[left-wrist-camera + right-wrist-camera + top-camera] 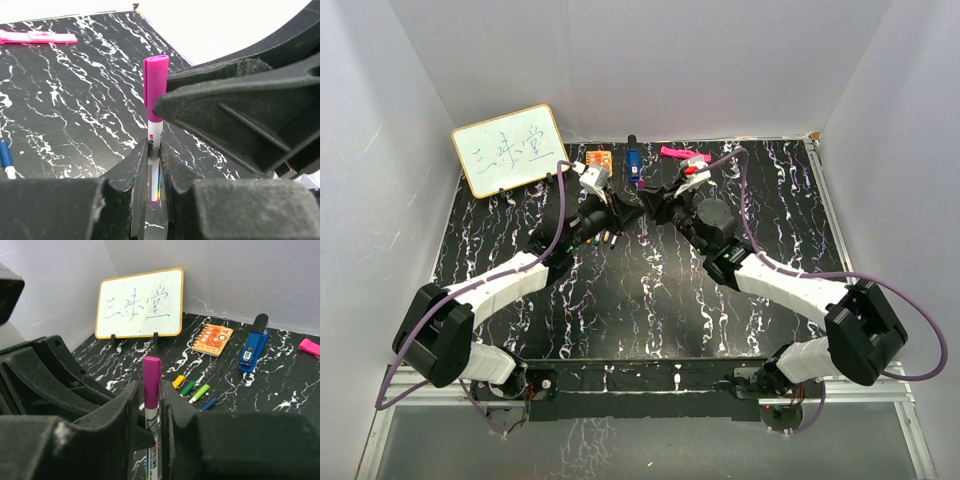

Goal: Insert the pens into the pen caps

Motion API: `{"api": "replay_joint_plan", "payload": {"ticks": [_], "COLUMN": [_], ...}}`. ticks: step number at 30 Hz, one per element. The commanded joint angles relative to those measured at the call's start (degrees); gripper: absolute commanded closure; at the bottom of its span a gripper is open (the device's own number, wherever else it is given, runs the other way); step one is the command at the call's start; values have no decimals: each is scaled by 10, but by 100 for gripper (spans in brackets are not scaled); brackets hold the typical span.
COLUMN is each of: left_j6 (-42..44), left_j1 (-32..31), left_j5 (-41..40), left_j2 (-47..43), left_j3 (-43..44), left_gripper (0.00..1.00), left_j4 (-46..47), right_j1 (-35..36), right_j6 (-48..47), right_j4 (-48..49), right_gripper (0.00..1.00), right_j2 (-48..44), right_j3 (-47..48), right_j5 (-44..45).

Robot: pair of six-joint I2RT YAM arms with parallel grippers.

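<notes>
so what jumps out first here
The two grippers meet in the middle: the left gripper clamps a white pen upright, purple cap on top, and the right gripper straddles that cap. Behind them, a whiteboard with blue writing stands at the back left.

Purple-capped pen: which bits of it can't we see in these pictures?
Left wrist view: the purple-capped pen has most of its barrel in view between the fingers of the left gripper clamped on it.
Right wrist view: the barrel runs off the bottom edge; whether the right gripper squeezes it or only flanks it, cannot tell.
Top view: the pen is too small, hidden where both grippers meet.
</notes>
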Motion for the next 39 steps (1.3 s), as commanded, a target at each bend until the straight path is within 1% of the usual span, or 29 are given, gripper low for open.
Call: {"api": "replay_joint_plan", "payload": {"ticks": [1,5,9,13,16,20,25,30,35,39], "left_j6": [3,21,33,49,62,70,74,84,91,91], "left_j1": [8,8,8,8,8,8,9,10,10,11], "left_j5": [-24,-62,-112,-142,-153,-163,-172,-164,-167,-198], "left_j2": [-30,-20,-12,34,92,170,229,287,317,340], "left_j3": [26,16,14,48,99,170,209,268,298,323], "left_gripper": [100,100,100,100,100,100,100,100,100,95], "left_j4": [-60,-143,-181,-219,-254,-313,-319,-359,-389,-435], "right_j1": [11,11,11,9,8,7,7,6,5,5], "right_j6": [-31,-53,-69,-72,-58,-40,-33,-28,-21,-15], "right_j4": [-33,5,20,17,-10,-53,-85,-92,-94,-95], "right_gripper": [76,61,42,23,16,13,12,11,10,9], "right_j2": [2,-25,-60,-81,-84,-83,-86,-93,-97,-95], "right_j3": [54,66,51,25,15,7,-1,-14,-21,-25], "right_j5": [34,75,133,196,223,247,264,272,273,272]}}
